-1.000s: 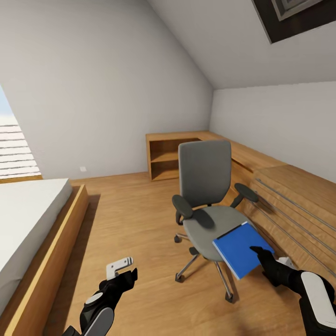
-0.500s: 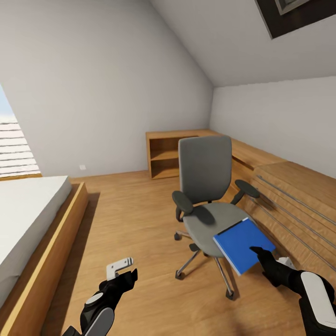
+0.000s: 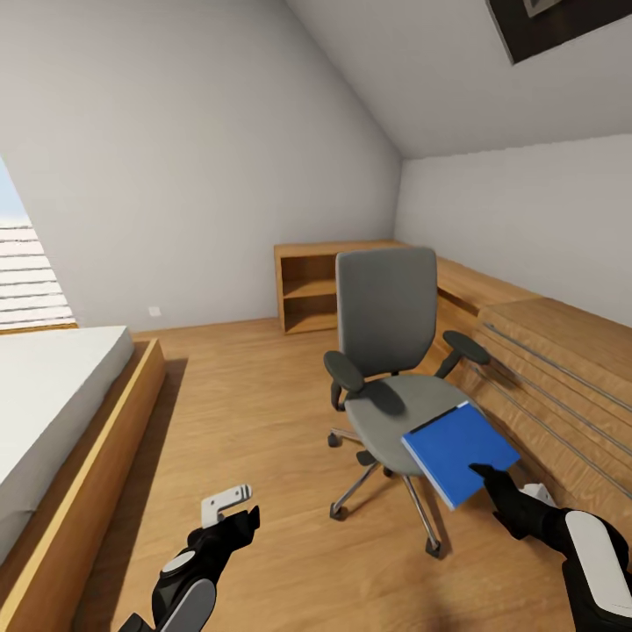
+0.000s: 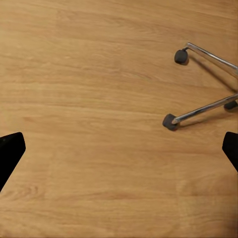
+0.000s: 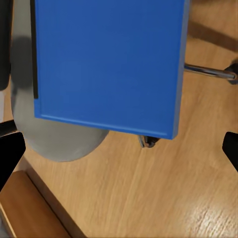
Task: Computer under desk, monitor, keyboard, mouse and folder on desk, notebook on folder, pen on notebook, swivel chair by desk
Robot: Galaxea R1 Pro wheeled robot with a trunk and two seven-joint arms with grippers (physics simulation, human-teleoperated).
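Folder overhangs swivel chair seat edge; right pincer near.

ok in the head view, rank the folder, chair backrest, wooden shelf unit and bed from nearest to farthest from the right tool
1. folder, just ahead of the right tool, overhanging the seat.
2. chair backrest, beyond the folder.
3. bed, on the left.
4. wooden shelf unit, against the far wall.

Both arms reach forward, low, toward the swivel chair. The left gripper hangs over bare floor, well short of the chair's base, fingers spread wide. The right gripper sits just at the chair's near edge, its fingers likewise spread apart, gripping nothing.
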